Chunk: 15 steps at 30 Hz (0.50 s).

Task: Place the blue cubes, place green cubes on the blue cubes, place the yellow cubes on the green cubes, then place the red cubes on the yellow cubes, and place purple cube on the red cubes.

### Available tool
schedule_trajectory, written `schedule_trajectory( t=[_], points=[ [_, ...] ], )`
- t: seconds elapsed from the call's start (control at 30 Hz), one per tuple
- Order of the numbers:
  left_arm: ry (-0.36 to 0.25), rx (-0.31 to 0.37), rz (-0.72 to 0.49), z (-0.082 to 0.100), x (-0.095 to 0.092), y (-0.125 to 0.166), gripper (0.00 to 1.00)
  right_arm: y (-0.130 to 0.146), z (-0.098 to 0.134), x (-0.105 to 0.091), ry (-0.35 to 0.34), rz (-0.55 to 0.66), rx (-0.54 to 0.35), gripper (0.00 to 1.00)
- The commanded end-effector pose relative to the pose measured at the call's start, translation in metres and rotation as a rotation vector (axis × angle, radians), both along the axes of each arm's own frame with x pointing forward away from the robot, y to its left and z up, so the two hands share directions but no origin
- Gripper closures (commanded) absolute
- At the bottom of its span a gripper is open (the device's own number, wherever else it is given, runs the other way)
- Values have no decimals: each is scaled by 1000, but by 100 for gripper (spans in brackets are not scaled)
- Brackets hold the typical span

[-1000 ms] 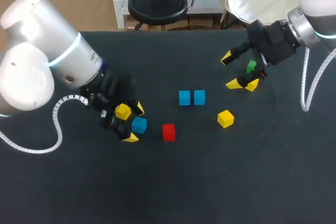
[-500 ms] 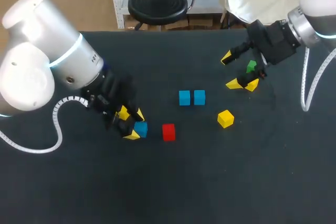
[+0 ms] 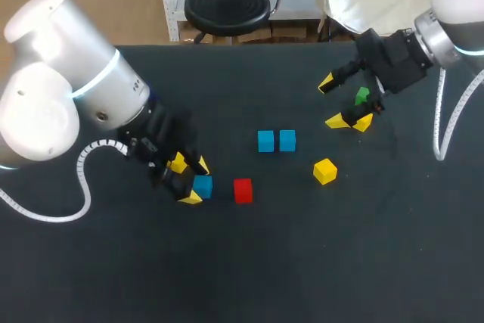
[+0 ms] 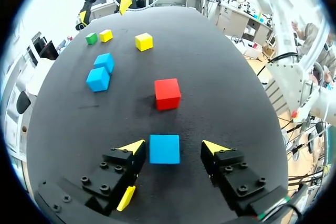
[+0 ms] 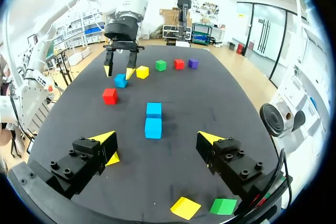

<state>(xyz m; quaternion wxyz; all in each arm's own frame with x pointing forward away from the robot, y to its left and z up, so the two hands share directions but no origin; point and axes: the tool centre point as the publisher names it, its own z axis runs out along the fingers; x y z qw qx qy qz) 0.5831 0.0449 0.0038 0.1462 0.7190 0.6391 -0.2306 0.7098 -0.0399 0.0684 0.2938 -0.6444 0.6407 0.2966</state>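
Note:
A blue cube (image 4: 164,149) lies on the black table between the fingers of my left gripper (image 4: 174,147). One fingertip (image 4: 134,147) touches it, the other stands apart, so the gripper is open. In the head view this cube (image 3: 203,185) sits beside a red cube (image 3: 243,191). Two blue cubes (image 3: 265,141) (image 3: 287,140) lie side by side mid-table. My right gripper (image 3: 333,102) hangs open at the back right, above a green cube (image 3: 362,96) and a yellow cube (image 3: 365,122). Another yellow cube (image 3: 325,171) lies alone.
A further yellow cube (image 5: 142,72) lies right beside my left gripper (image 5: 119,69). Green (image 5: 160,65), red (image 5: 179,64) and purple (image 5: 192,63) cubes stand in a row behind it, hidden by my left arm in the head view.
My left gripper stayed down around the blue cube and its fingers narrowed from wide open. The right arm and the other cubes have not moved.

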Motion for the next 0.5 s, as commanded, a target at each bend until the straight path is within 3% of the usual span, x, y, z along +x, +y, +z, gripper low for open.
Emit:
schedule_trajectory(
  t=[0.03, 0.13, 0.33, 0.5],
  points=[
    [1, -7, 3, -2, -2, 3, 11, 0, 0, 0, 0, 0, 0, 0],
    [3, -5, 7, -3, -4, 4, 4, 0, 0, 0, 0, 0, 0, 0],
    [1, -3, 23, -3, -4, 5, 3, 0, 0, 0, 0, 0, 0, 0],
    [1, -1, 38, -4, -4, 5, 11, 0, 0, 0, 0, 0, 0, 0]
  ],
)
